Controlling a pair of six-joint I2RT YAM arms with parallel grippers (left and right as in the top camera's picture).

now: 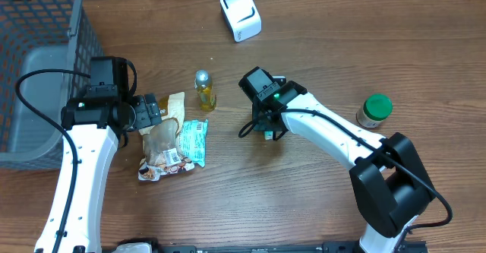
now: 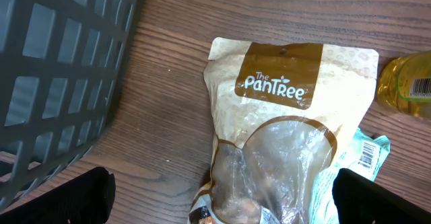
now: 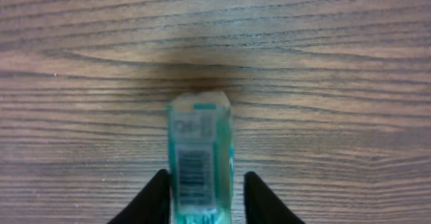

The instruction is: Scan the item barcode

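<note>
I have open table nearest me. At mid-table the right gripper points down, jaws narrowly parted around the teal pack, barcode showing. The left gripper hangs wide open over the snack bag, with the basket wall close on its left. The white scanner sits far.

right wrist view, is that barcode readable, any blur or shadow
Right wrist: the teal box is soft, its barcode bars smeared, a shadow on the wood beyond it. Left wrist: the PanTree pouch logo is sharp, glare on its clear window.
</note>
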